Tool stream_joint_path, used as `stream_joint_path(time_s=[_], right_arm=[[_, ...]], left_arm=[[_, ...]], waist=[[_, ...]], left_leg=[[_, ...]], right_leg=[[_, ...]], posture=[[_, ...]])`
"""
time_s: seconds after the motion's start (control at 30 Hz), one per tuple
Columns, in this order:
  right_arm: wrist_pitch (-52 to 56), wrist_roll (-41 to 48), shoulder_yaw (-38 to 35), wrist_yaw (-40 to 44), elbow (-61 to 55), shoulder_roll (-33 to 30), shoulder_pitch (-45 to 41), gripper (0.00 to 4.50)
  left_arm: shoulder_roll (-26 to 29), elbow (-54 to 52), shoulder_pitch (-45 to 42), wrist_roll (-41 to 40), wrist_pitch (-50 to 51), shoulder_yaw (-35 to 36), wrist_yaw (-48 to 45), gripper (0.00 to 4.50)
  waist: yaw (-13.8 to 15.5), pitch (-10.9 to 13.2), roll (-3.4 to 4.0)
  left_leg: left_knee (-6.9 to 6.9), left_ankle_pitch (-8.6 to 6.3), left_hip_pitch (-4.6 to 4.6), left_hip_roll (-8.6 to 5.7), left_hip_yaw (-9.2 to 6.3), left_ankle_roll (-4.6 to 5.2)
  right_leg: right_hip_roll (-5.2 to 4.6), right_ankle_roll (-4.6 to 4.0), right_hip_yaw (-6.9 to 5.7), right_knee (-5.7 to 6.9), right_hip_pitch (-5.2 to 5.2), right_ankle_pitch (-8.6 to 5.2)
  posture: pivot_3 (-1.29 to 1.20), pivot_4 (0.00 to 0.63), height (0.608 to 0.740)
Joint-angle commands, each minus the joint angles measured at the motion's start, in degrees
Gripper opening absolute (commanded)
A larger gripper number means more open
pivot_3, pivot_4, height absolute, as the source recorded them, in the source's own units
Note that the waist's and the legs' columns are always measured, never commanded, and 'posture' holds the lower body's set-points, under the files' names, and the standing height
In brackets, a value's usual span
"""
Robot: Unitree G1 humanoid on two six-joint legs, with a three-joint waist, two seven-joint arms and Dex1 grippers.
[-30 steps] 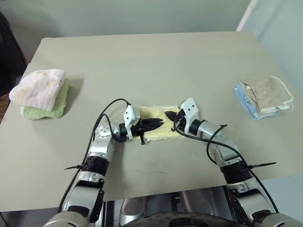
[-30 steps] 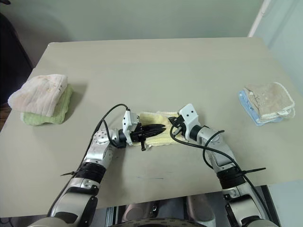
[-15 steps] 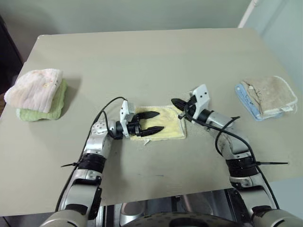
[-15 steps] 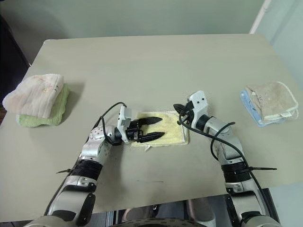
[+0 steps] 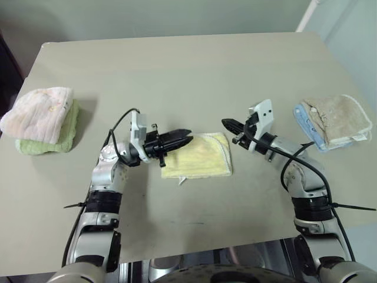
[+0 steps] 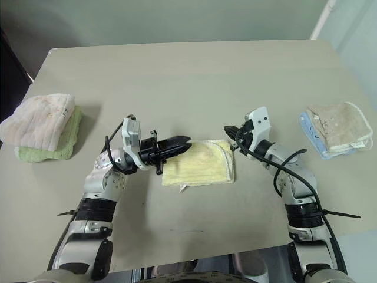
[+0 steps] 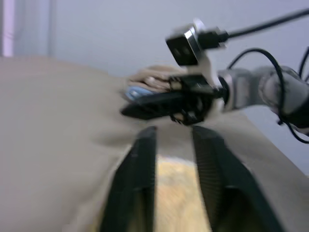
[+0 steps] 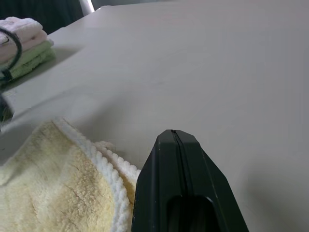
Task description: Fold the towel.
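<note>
Now: towel (image 6: 199, 163) lies folded into a small near-square pad at table (image 6: 194, 76) centre, flat, cream hem along its right and far edges, small tag or loop poking out at the near edge. Nothing holds it.

Key relation: pad sits between the two arms, below both.
- L gripper (image 6: 184, 141): points toward the robot's right, roughly level, tips hanging over the pad's far-left corner. Apart from the cloth as far as head views show. Fingers (image 7: 140, 169) stand slightly parted in the wrist view, a narrow gap, nothing in it.
- R gripper (image 6: 228, 130): points toward the robot's left, tip just off the pad's far-right corner, raised. Fingers pressed together, seam visible in wrist view, empty.

Long axis of pad: weak; a bit wider side to side than front to back, so axis runs L–R, in line with both grippers. L tips overlap the pad in the picture; R tips lie just outside its edge. L is nearer.

Judgement: fold looks done or nearly so. If another fold is wanted, L would drop onto the far-left corner beneath it; R would need to come in and down over the hem.

Elsewhere: pink towel on green one (image 6: 41, 127) far L of table; beige cloth on blue one (image 6: 337, 128) far R. Both well apart from the pad.
</note>
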Motion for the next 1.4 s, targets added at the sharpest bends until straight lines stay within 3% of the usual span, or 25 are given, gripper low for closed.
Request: stream_joint_path(time_s=[0.03, 0.17, 0.27, 0.4, 0.63, 0.8, 0.9, 1.27, 1.4], right_arm=[[0.89, 1.72, 0.66, 1.19, -4.14, -0.14, 0.22, 0.0], [6.08, 5.84, -1.9, 2.89, -6.88, -2.71, 1.86, 0.0], [7.0, 7.73, -2.13, 5.48, -9.87, -5.8, 3.57, 0.54], [17.08, 18.7, -9.81, 6.5, -12.19, -9.64, 3.08, 1.9], [30.84, 31.09, -15.11, 5.82, -9.01, -13.73, 0.59, 4.42], [35.52, 33.54, -15.35, 5.65, -5.45, -15.09, -0.69, 4.47], [35.81, 32.15, -13.24, 6.4, -5.03, -16.54, -0.98, 4.5], [36.85, 29.29, -8.25, 6.38, 1.45, -17.18, -3.05, 4.5], [36.94, 25.58, -3.53, 7.23, 6.48, -17.11, -4.81, 4.5]], left_arm=[[0.58, -2.46, -0.01, -0.52, -0.31, 0.04, -1.09, 0.04], [1.21, -3.81, 0.66, -0.58, 0.3, -0.3, -2.16, 0.04], [1.15, -4.28, 0.65, -1.42, -0.03, 0.42, -2.71, 0.0], [4.28, -7.64, 1.7, -1.14, 0.89, 0.12, -4.07, 0.0], [6.34, -9.86, 2.8, 0.14, 0.15, 1.01, -0.25, 0.0], [8.49, -10.33, 3.72, -0.24, 0.57, 1.11, -1.08, 0.0], [9.34, -10.28, 3.98, -0.16, 0.65, 1.45, -0.52, 0.53], [12.27, -10.37, 5.04, 1.6, -1.0, 1.75, 0.05, 4.47], [12.67, -8.29, 5.19, 5.56, -7.25, 1.22, 0.62, 4.47]], waist=[[0.04, 0.0, 0.0], [0.17, 0.0, 0.0], [0.24, 0.0, 0.0], [0.1, 0.01, -0.02], [-0.05, 0.02, -0.03], [-0.07, 0.02, -0.03], [-0.09, 0.02, -0.03], [-0.13, 0.02, -0.03], [-0.22, 0.02, -0.03]], left_leg=[[0.01, -0.01, 0.0, 0.0, 0.0, 0.01], [0.05, -0.01, -0.01, -0.01, 0.0, 0.02], [0.07, -0.01, -0.05, -0.03, 0.0, 0.02], [0.08, -0.02, -0.05, -0.02, 0.1, -0.01], [0.1, 0.0, 0.04, -0.02, 0.16, -0.03], [0.08, 0.0, 0.08, -0.02, 0.16, -0.02], [0.07, -0.02, 0.08, -0.02, 0.16, 0.01], [0.08, -0.07, 0.07, -0.01, 0.16, 0.07], [0.07, -0.08, 0.08, 0.01, 0.16, 0.08]], right_leg=[[0.0, 0.01, 0.0, 0.0, 0.0, -0.02], [0.0, 0.01, 0.0, 0.0, 0.02, -0.03], [0.0, 0.07, 0.03, 0.0, 0.06, -0.14], [0.01, 0.03, 0.05, 0.02, 0.04, -0.3], [0.02, -0.13, 0.1, 0.2, 0.05, -0.47], [0.03, -0.11, 0.11, 0.28, 0.05, -0.5], [0.03, -0.07, 0.11, 0.28, 0.04, -0.51], [0.02, -0.05, 0.11, 0.3, 0.02, -0.51], [0.02, -0.09, 0.09, 0.32, 0.0, -0.49]], posture=[[0.0, 0.15, 0.74], [0.0, 0.15, 0.74], [0.0, 0.15, 0.74], [0.0, 0.15, 0.74], [0.0, 0.15, 0.74], [0.0, 0.15, 0.74], [0.0, 0.15, 0.74], [0.0, 0.15, 0.74], [0.0, 0.15, 0.74]])
